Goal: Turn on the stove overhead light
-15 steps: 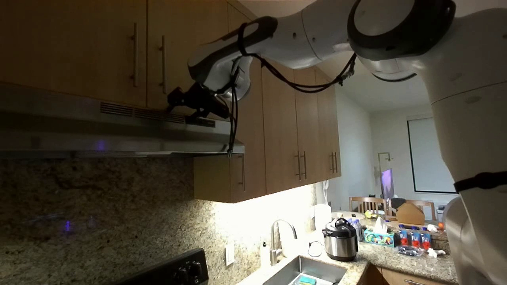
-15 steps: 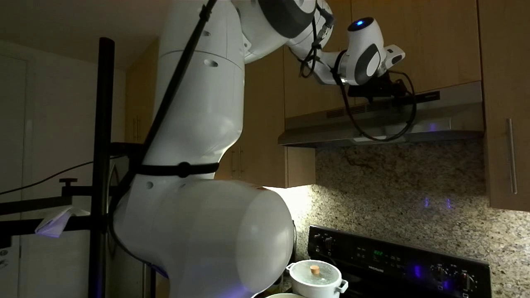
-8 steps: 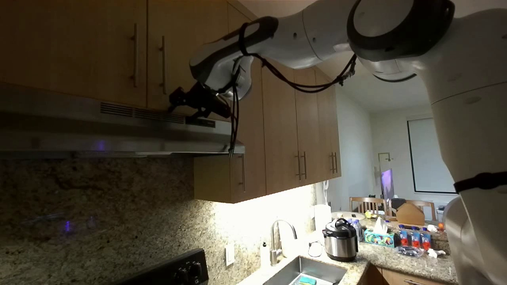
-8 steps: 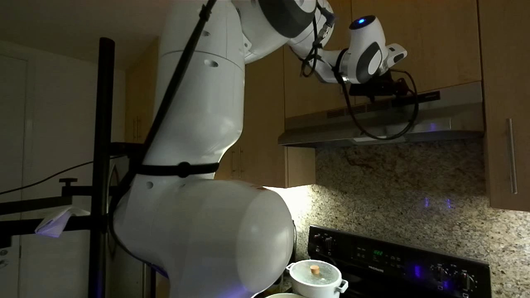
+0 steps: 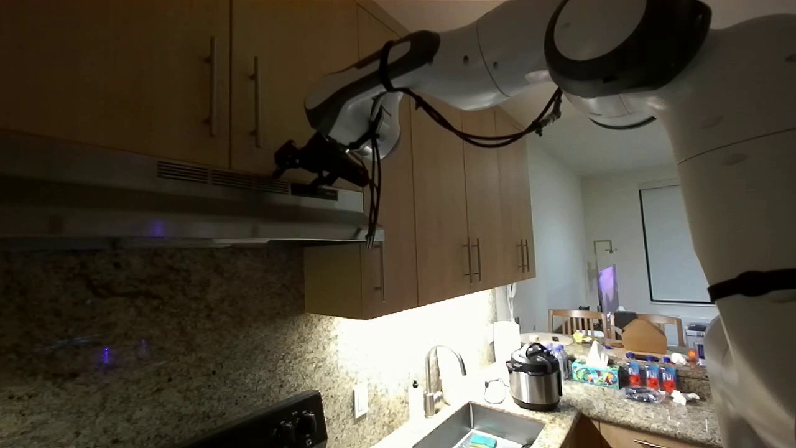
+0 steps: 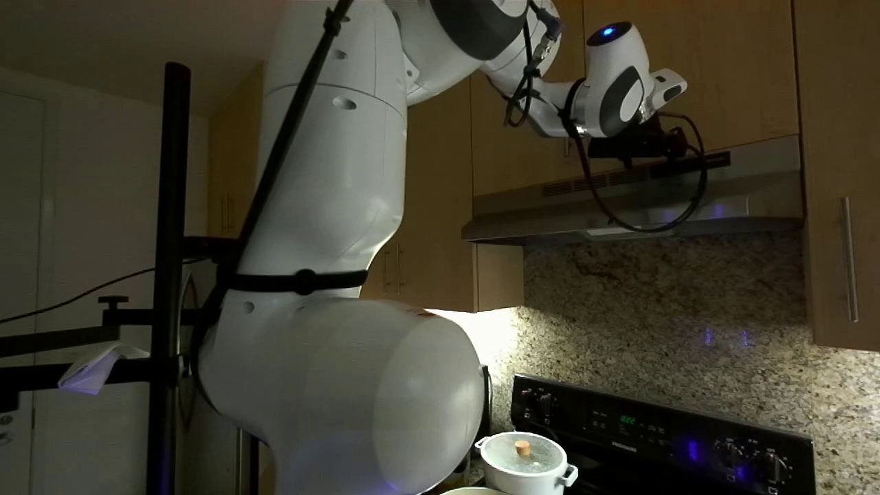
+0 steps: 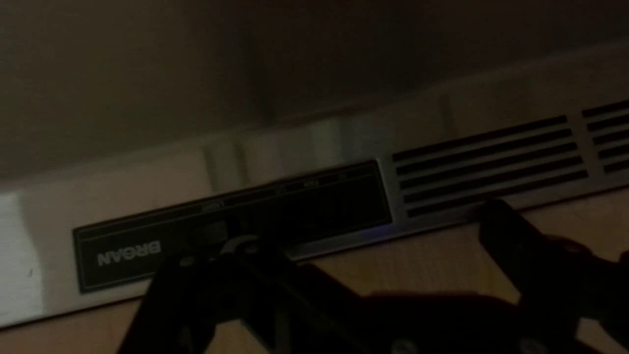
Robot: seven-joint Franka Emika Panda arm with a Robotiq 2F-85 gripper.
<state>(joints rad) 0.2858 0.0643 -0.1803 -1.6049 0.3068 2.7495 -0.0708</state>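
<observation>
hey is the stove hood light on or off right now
Off, it seems: the backsplash under the hood is dim, unlike the brightly lit wall by the sink.

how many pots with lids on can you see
2. The white pot stands near the stove's control panel; the steel pressure cooker is on the counter by the sink. Others may be hidden behind the robot arm.

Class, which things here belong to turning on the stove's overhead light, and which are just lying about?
For the job: range hood; control panel; light switch; jaws, standing apart.

Lying about: white lidded pot; steel cooker; tissue box; bottles; blue sponge.
</observation>
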